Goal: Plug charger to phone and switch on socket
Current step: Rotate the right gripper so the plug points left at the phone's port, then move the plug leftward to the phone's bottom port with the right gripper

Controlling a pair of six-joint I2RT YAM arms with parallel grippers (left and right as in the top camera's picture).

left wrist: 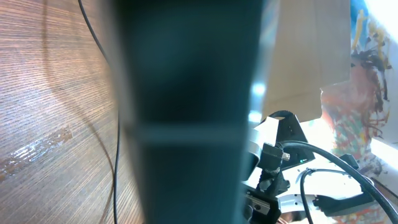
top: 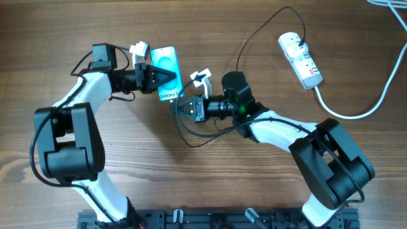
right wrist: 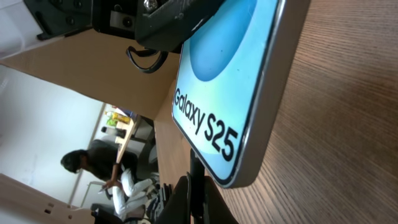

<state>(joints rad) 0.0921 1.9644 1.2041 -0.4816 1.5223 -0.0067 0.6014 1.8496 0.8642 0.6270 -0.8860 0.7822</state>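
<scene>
The phone (top: 166, 72) has a glowing teal screen and a white strip reading "Galaxy S25". My left gripper (top: 158, 76) is shut on it and holds it above the table; in the left wrist view the phone (left wrist: 186, 112) fills the middle as a dark blur. My right gripper (top: 182, 105) is shut on the connector end of the thin black charger cable (top: 203, 137). In the right wrist view the connector (right wrist: 198, 180) stands right under the phone's (right wrist: 230, 81) bottom edge, touching or nearly so. The white socket (top: 300, 59) lies at the far right.
The charger's plug sits in the socket's far end, and the cable (top: 267, 25) loops back across the table. A thick pale cable (top: 375, 102) runs from the socket to the right edge. The right arm (left wrist: 311, 186) shows in the left wrist view.
</scene>
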